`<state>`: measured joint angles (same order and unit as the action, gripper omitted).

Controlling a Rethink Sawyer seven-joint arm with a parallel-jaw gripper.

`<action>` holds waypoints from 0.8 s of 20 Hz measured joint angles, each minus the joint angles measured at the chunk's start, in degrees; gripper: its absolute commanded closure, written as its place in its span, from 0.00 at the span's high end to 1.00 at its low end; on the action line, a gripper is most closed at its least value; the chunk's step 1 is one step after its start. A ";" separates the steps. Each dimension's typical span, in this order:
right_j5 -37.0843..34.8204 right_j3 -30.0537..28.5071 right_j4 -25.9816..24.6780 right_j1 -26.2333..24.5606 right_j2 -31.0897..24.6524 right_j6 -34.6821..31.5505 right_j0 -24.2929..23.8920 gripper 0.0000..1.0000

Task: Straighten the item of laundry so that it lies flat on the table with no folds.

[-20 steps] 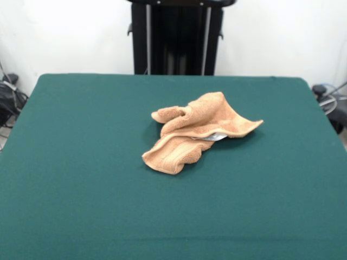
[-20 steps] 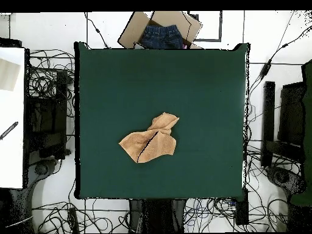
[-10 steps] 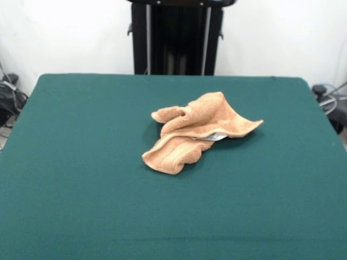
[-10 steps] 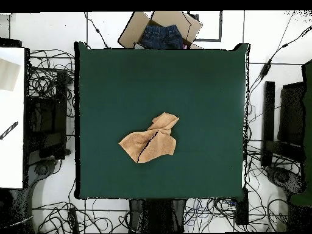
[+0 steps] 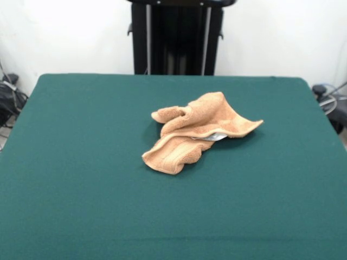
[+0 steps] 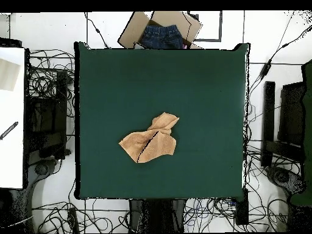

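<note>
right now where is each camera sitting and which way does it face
Front view: across the table from the robot, facing its black pedestal; no arm or gripper shows.
Overhead view: above the table, looking straight down, robot base at the bottom edge; no gripper shows.
Both share the crumpled tan towel near the table's middle.

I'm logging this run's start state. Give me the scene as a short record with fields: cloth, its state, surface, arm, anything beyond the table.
cloth: tan towel, also in the overhead view
state: crumpled, folded over itself, a white tag showing under one fold; not flat
position: near the middle of the table
surface: green table
arm: gripper not in view; only the black pedestal shows
beyond the table: cardboard box holding blue denim, cables on the floor
</note>
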<state>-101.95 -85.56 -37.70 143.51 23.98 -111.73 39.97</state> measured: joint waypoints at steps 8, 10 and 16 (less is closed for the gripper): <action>0.00 0.82 0.91 -1.66 2.99 0.50 2.45 1.00; 0.00 1.40 0.91 -1.63 4.37 1.47 4.05 1.00; 0.01 2.34 0.38 -0.79 6.49 5.44 7.29 1.00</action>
<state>-101.93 -83.22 -37.32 142.73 30.47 -106.29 47.27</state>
